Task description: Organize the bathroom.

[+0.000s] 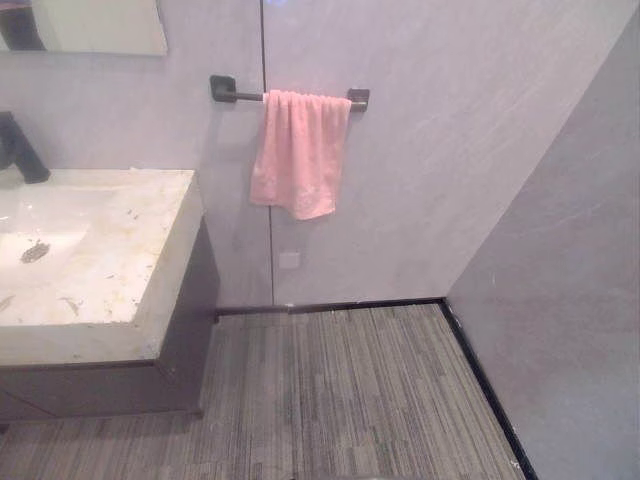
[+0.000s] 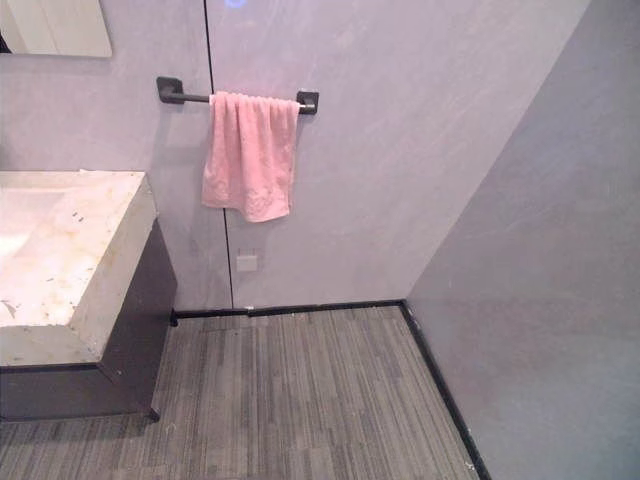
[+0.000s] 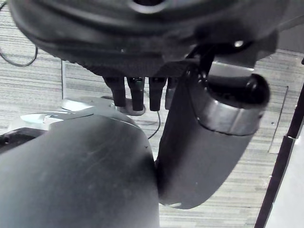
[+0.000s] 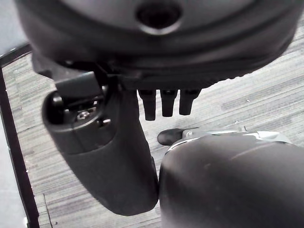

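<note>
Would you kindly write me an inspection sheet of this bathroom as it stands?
Surface: pale counter with stains and specks; sink set in it, a dark tap behind.
Job's things: pink towel draped over the dark bar on the wall, bunched toward one end.
Clutter: nothing but cable seen on the striped floor.
Hands: left hand and right hand hang above the floor, fingers straight, holding nothing.
Cables: black cable on the floor near the left hand.
Surroundings: grey walls, a mirror above the counter, dark cabinet below.
</note>
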{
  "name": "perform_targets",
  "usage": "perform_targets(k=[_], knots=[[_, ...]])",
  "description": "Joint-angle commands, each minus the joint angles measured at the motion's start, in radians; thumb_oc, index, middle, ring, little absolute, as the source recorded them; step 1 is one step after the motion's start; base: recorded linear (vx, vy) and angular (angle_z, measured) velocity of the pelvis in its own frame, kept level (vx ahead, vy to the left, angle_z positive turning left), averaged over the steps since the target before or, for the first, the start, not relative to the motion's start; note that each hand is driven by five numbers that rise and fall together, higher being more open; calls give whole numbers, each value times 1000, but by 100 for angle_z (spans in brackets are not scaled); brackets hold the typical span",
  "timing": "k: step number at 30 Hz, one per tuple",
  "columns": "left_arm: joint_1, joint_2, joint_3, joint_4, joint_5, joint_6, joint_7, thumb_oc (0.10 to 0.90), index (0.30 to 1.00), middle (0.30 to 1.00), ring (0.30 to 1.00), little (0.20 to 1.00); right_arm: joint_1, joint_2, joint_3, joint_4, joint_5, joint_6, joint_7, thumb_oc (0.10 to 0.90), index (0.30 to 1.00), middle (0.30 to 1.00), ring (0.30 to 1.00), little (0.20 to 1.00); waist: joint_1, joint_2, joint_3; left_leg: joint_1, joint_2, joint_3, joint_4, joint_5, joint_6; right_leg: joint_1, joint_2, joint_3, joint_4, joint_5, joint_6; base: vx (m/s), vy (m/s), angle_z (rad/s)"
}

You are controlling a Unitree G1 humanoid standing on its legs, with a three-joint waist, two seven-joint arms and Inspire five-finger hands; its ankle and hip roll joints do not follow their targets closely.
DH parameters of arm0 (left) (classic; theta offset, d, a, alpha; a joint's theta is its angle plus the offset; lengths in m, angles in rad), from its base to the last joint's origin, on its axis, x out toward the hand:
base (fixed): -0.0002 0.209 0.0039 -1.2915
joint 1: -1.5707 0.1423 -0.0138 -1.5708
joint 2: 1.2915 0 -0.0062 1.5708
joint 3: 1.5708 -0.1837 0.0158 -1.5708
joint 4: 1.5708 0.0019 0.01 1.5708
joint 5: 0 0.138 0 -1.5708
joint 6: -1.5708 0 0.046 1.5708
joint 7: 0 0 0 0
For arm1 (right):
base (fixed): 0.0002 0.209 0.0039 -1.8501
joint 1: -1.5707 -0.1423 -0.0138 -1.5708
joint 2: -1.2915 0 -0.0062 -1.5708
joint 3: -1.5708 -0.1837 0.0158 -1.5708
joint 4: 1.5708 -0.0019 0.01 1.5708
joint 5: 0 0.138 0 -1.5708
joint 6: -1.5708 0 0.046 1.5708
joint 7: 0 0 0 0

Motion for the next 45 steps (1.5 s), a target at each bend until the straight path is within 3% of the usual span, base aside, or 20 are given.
perform_targets(k=[1, 5, 11, 36, 39, 42, 45], knots=[[-3, -67, -22, 90, 13, 33, -20, 800, 900, 900, 900, 900, 12, 7, 37, 75, 6, 39, 18, 800, 900, 900, 900, 900, 0, 22, 13, -32, 37, 72, -2, 9, -12, 14, -26, -55, -2, 16, 55, 0, 0, 0], [0, -60, -9, 84, -22, 10, -14, 800, 900, 900, 900, 900, 11, 2, 32, 80, 2, 37, 20, 800, 900, 900, 900, 900, 1, 25, 15, -32, 38, 71, -2, 11, -13, 16, -26, -57, -2, 15, 55, 0, 0, 0], [3, -56, -1, 76, -24, 23, 2, 800, 900, 900, 900, 900, 9, -5, 11, 95, 13, 95, 7, 800, 900, 900, 900, 900, 2, 33, 15, -28, 37, 70, -2, 12, -14, 18, -28, -61, -2, 13, 55, 0, 0, 0], [11, -70, -8, 58, -17, 43, 9, 800, 900, 900, 900, 900, 2, -15, 6, 110, -30, 93, -2, 800, 900, 900, 900, 900, 8, 39, 38, -15, 38, 66, 22, 11, -13, 25, -42, -53, 28, -5, 49, 12, 11, 0], [-8, -65, -9, 56, -40, 53, 21, 800, 900, 900, 900, 900, -13, -26, 4, 108, -21, 81, -10, 800, 900, 900, 900, 900, 14, 34, 81, -90, 30, 53, 148, -13, -9, -25, -65, -68, 139, -30, 43, -40, 84, -2], [-21, -57, 2, 62, -67, 68, 29, 800, 900, 900, 900, 900, -28, -34, -3, 102, -13, 62, -6, 800, 900, 900, 900, 900, 19, 42, 103, -108, 20, 61, 185, -34, 12, -56, -93, -72, 243, -49, 46, 35, 137, -1], [-18, -47, 16, 62, -80, 78, 35, 800, 900, 900, 900, 900, -38, -45, -12, 68, -9, 36, 1, 800, 900, 900, 900, 900, 17, 64, 128, -118, 9, 83, 218, -71, 60, -202, -176, -41, 606, 20, 47, 68, 259, -18]])
